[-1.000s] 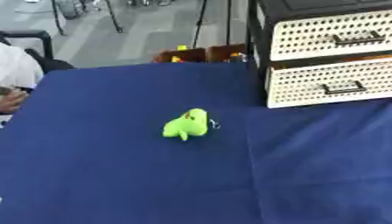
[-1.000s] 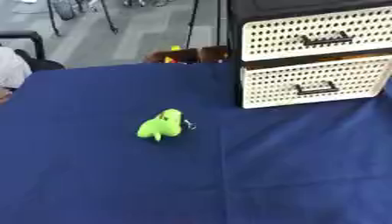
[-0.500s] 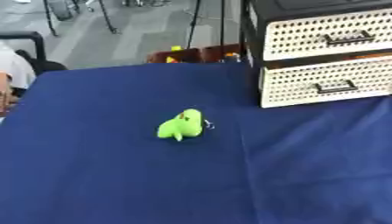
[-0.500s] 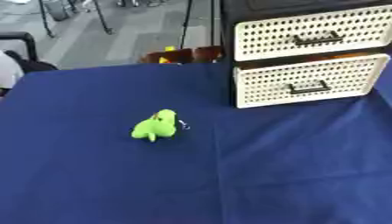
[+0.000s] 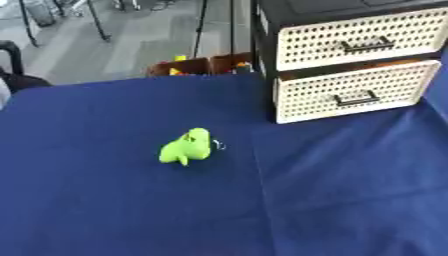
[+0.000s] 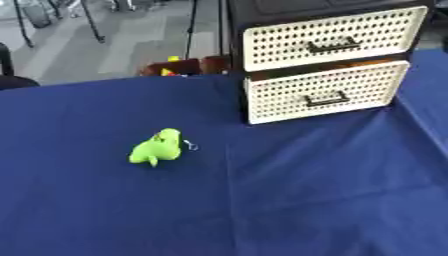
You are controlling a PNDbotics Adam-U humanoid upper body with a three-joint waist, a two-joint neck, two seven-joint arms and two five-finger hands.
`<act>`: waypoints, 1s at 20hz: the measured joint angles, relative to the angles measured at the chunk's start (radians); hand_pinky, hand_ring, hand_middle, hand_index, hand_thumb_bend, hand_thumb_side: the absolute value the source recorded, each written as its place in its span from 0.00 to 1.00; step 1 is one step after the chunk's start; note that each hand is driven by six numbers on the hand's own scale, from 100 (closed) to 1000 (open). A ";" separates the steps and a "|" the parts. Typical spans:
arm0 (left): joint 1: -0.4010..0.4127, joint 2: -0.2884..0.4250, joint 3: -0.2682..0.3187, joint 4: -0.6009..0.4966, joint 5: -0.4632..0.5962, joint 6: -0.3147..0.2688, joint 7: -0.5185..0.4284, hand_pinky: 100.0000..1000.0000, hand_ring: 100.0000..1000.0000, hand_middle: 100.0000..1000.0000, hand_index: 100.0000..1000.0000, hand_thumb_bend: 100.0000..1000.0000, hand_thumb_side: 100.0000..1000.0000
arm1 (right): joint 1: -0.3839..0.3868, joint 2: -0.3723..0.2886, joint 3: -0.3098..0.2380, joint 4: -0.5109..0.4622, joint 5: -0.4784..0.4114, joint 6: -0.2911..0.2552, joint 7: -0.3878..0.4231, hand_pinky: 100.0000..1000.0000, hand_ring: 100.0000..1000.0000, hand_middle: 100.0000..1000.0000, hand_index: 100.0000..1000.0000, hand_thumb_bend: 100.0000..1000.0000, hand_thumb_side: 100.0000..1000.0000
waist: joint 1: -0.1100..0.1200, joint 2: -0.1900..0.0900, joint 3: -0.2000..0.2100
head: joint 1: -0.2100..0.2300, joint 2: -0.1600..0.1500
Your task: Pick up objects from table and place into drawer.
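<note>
Blue cloth covers the table (image 5: pixel 105 210), where a green plush toy (image 5: pixel 186 148) lies left of centre, well apart from the drawer unit (image 6: pixel 325 65) at the far right. Its long axis runs diagonally, near-left to far-right. Neither hand shows, so their state and which is nearer cannot be told.

matt blue cloth (image 5: pixel 105 210), perforated plastic drawers (image 6: pixel 325 93)
</note>
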 measured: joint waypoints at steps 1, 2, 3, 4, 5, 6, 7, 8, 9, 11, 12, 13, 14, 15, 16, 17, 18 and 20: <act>0.000 0.000 0.000 0.000 0.000 0.000 0.000 0.51 0.71 0.72 0.86 0.12 0.96 | -0.004 -0.014 0.000 0.000 0.001 0.023 0.013 0.61 0.65 0.60 0.85 0.32 1.00 | 0.000 0.000 0.000 | -0.001 -0.002; 0.000 0.000 0.000 0.000 0.000 0.000 0.000 0.51 0.71 0.72 0.86 0.12 0.96 | -0.005 -0.024 0.000 0.000 0.001 0.041 0.024 0.61 0.65 0.60 0.85 0.32 1.00 | 0.000 0.000 0.000 | -0.001 -0.003; 0.000 0.000 0.000 0.000 0.000 0.001 -0.001 0.51 0.71 0.72 0.86 0.12 0.96 | -0.007 -0.031 0.000 0.000 0.001 0.054 0.033 0.61 0.65 0.60 0.85 0.32 1.00 | 0.000 0.000 0.000 | -0.001 -0.004; 0.000 0.000 0.000 0.000 0.000 0.001 -0.001 0.51 0.71 0.72 0.86 0.12 0.96 | -0.009 -0.035 -0.001 0.000 0.001 0.063 0.040 0.61 0.65 0.60 0.85 0.32 1.00 | 0.000 0.000 0.000 | -0.001 -0.005; 0.000 0.000 0.000 0.000 0.000 0.001 -0.001 0.49 0.71 0.72 0.86 0.12 0.96 | -0.010 -0.039 -0.001 0.000 0.001 0.069 0.045 0.59 0.62 0.58 0.84 0.45 1.00 | 0.000 0.000 0.001 | -0.001 -0.005; 0.000 0.000 0.000 0.000 0.000 0.001 -0.001 0.49 0.71 0.72 0.86 0.12 0.96 | -0.010 -0.041 0.000 0.000 0.001 0.075 0.050 0.59 0.61 0.57 0.84 0.48 1.00 | -0.003 0.000 0.001 | -0.001 -0.005; 0.001 0.000 0.000 0.000 0.000 0.001 -0.002 0.49 0.71 0.72 0.86 0.12 0.96 | -0.007 -0.049 0.004 0.000 0.004 0.082 0.057 0.59 0.60 0.56 0.84 0.49 1.00 | -0.007 0.000 0.001 | 0.000 -0.005; 0.003 0.000 -0.001 0.000 0.000 0.002 -0.002 0.50 0.71 0.72 0.86 0.12 0.96 | -0.004 -0.061 0.011 0.000 0.010 0.091 0.066 0.59 0.60 0.55 0.85 0.52 1.00 | -0.011 0.000 0.002 | 0.001 -0.005; 0.006 0.001 -0.001 0.000 0.000 0.002 -0.003 0.50 0.71 0.72 0.86 0.12 0.96 | -0.003 -0.077 0.019 0.000 0.019 0.102 0.077 0.59 0.60 0.55 0.85 0.53 1.00 | -0.013 0.000 0.004 | 0.002 -0.005; 0.008 0.001 -0.001 0.000 0.000 0.001 -0.004 0.50 0.71 0.72 0.86 0.12 0.96 | -0.003 -0.115 0.035 0.000 0.045 0.126 0.101 0.58 0.59 0.54 0.86 0.55 0.97 | -0.012 -0.001 0.006 | 0.003 -0.005; 0.008 0.001 -0.001 0.000 0.000 0.001 -0.005 0.50 0.71 0.72 0.86 0.12 0.96 | -0.003 -0.135 0.043 0.000 0.057 0.139 0.114 0.56 0.58 0.52 0.86 0.56 0.95 | -0.011 -0.001 0.006 | 0.003 -0.005; 0.008 0.001 -0.001 0.000 0.000 0.002 -0.006 0.50 0.71 0.72 0.86 0.12 0.96 | -0.003 -0.157 0.050 0.000 0.070 0.153 0.128 0.56 0.57 0.51 0.86 0.55 0.95 | -0.012 -0.002 0.007 | 0.003 -0.005; 0.008 0.001 -0.001 0.000 0.000 0.001 -0.007 0.50 0.71 0.72 0.86 0.11 0.96 | -0.004 -0.180 0.056 0.000 0.083 0.167 0.142 0.56 0.57 0.49 0.85 0.55 0.92 | -0.013 -0.003 0.008 | 0.003 -0.005; 0.009 0.001 -0.001 0.000 0.000 0.001 -0.008 0.50 0.71 0.72 0.86 0.11 0.96 | -0.004 -0.202 0.061 0.000 0.098 0.181 0.156 0.54 0.56 0.47 0.85 0.54 0.89 | -0.013 -0.005 0.009 | 0.003 -0.005; 0.009 0.001 -0.002 0.000 0.000 0.002 -0.010 0.50 0.71 0.72 0.86 0.11 0.96 | -0.007 -0.225 0.066 0.000 0.113 0.195 0.170 0.51 0.53 0.44 0.84 0.53 0.84 | -0.013 -0.007 0.010 | 0.003 -0.005; 0.009 0.001 -0.002 0.000 0.000 0.002 -0.010 0.50 0.71 0.72 0.86 0.11 0.96 | -0.008 -0.248 0.071 0.000 0.127 0.209 0.184 0.46 0.51 0.41 0.83 0.53 0.79 | -0.013 -0.007 0.012 | 0.003 -0.005; 0.009 0.001 -0.003 0.000 0.000 0.002 -0.011 0.50 0.71 0.72 0.86 0.11 0.96 | -0.008 -0.271 0.077 0.000 0.140 0.224 0.199 0.33 0.46 0.33 0.81 0.53 0.73 | -0.014 -0.007 0.012 | 0.003 -0.005; 0.009 0.002 -0.007 0.000 0.001 0.002 -0.012 0.50 0.71 0.72 0.86 0.11 0.96 | -0.008 -0.318 0.085 0.000 0.171 0.253 0.228 0.20 0.40 0.26 0.80 0.49 0.66 | -0.014 -0.007 0.015 | 0.000 -0.005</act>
